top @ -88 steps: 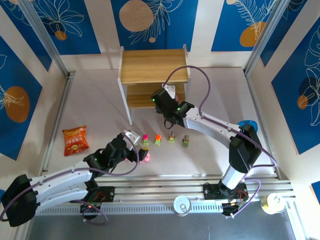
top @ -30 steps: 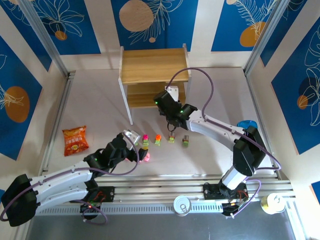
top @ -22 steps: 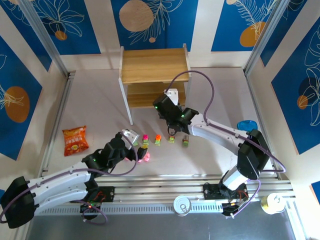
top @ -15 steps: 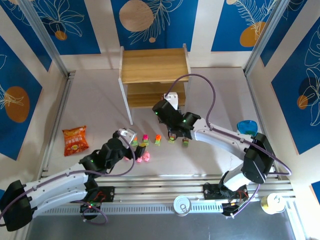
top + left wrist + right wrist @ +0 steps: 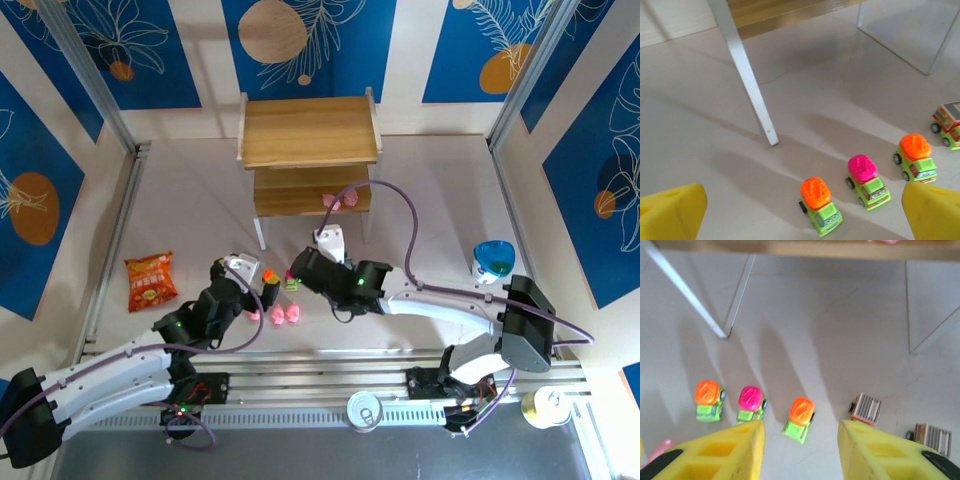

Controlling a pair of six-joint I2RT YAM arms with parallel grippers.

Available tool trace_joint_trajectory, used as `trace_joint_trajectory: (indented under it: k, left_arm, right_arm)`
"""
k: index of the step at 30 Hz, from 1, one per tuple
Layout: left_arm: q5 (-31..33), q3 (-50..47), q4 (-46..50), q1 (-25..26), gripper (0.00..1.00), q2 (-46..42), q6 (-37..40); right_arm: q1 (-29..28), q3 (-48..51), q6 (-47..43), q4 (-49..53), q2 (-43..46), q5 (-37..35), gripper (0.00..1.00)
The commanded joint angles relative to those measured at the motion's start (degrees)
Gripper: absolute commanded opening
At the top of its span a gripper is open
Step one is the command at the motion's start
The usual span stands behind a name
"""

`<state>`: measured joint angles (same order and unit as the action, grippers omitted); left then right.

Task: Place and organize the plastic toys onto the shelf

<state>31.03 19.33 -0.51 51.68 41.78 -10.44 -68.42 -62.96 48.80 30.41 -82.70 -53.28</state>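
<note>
Space lies open on the pale surface between the white-legged shelf and a row of green cars, their cabs pointing away from it. Rounded pink figures sit on its lower wooden board. Left tool gapes wide, empty; right tool hangs parted and empty, an orange-domed car framed in its gap.

Bare desk lies open between the row of toy cars and the shelf, whose white leg stands near the cars.
</note>
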Motion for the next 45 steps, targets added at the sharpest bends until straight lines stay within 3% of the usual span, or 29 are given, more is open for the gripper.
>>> trace_joint_trajectory:
  k: [1, 15, 33, 45]
  left_arm:
    - [4.07, 0.07, 1.93, 0.26, 1.0, -0.86, -1.39]
    - [6.55, 0.36, 4.07, -0.7, 1.0, -1.42, -3.45]
    - [5.98, -0.08, 4.53, -1.65, 1.0, -2.49, -4.25]
    - [5.19, -0.08, 4.56, -1.94, 1.0, -2.53, -4.25]
  right_arm:
    - [-3.36, 0.96, 6.24, 2.28, -0.85, -2.75, 0.43]
    - [-13.19, -1.11, 16.99, 6.08, -9.42, -2.03, 0.43]
    - [-15.38, 0.21, 17.03, 0.27, -15.85, 5.26, 0.48]
    - [-13.36, 0.98, 16.1, -3.05, -19.69, 7.98, 0.48]
